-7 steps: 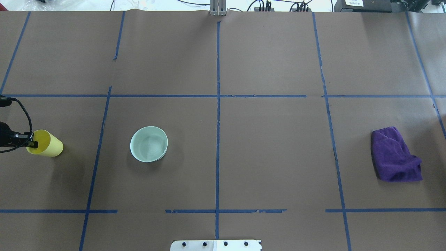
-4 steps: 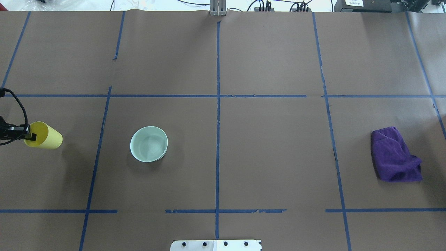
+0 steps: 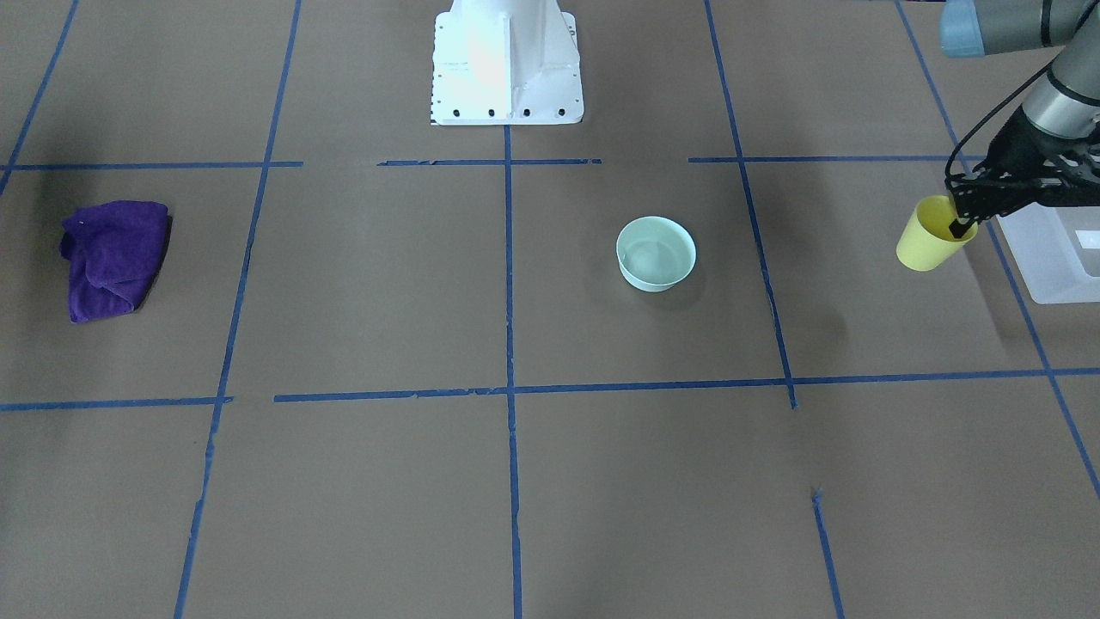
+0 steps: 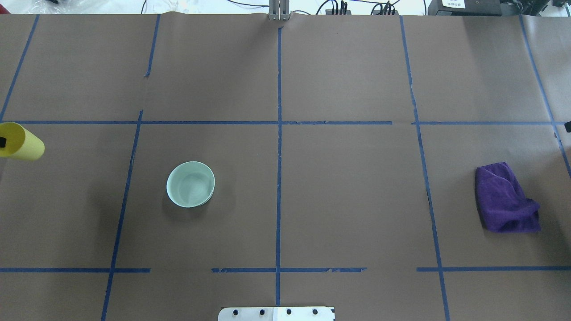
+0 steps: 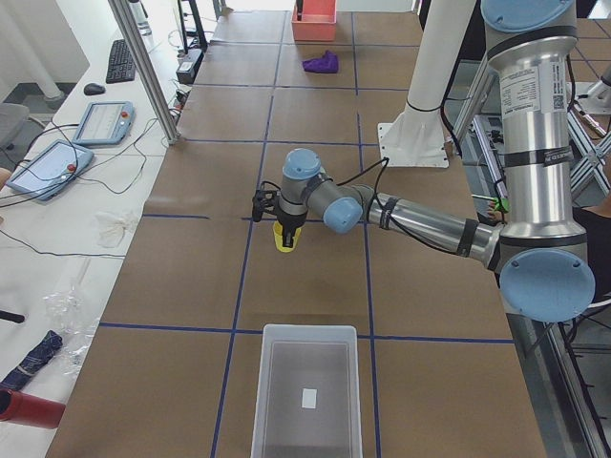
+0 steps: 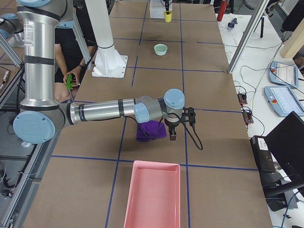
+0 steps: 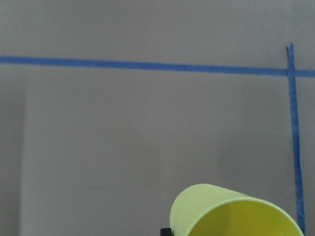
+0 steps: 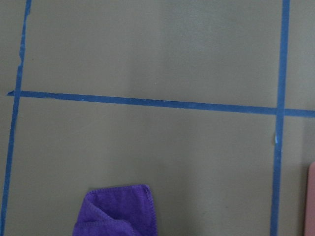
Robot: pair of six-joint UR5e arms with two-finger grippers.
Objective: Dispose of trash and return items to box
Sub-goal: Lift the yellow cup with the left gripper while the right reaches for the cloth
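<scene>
My left gripper [image 3: 956,228] is shut on the rim of the small yellow cup [image 3: 926,239], one finger inside it, and holds it tilted above the table. The cup hangs just beside the translucent white box [image 3: 1053,254], not over it. In the overhead view the cup [image 4: 22,142] sits at the far left edge. In the left wrist view the cup's mouth [image 7: 236,216] fills the bottom. The box [image 5: 307,401] with its white label is empty. My right gripper [image 6: 172,136] hovers by the purple cloth [image 6: 148,129]; I cannot tell if it is open or shut.
A pale green bowl [image 4: 191,183] stands left of the table's middle. The purple cloth [image 4: 505,198] lies at the right. A pink tray [image 6: 152,194] stands at the table's right end. The robot base [image 3: 505,60] is at the near edge.
My left gripper has carried the yellow cup further left and away from me in the overhead view. The gripper itself is now nearly out of that frame. Bowl and cloth have not moved.
</scene>
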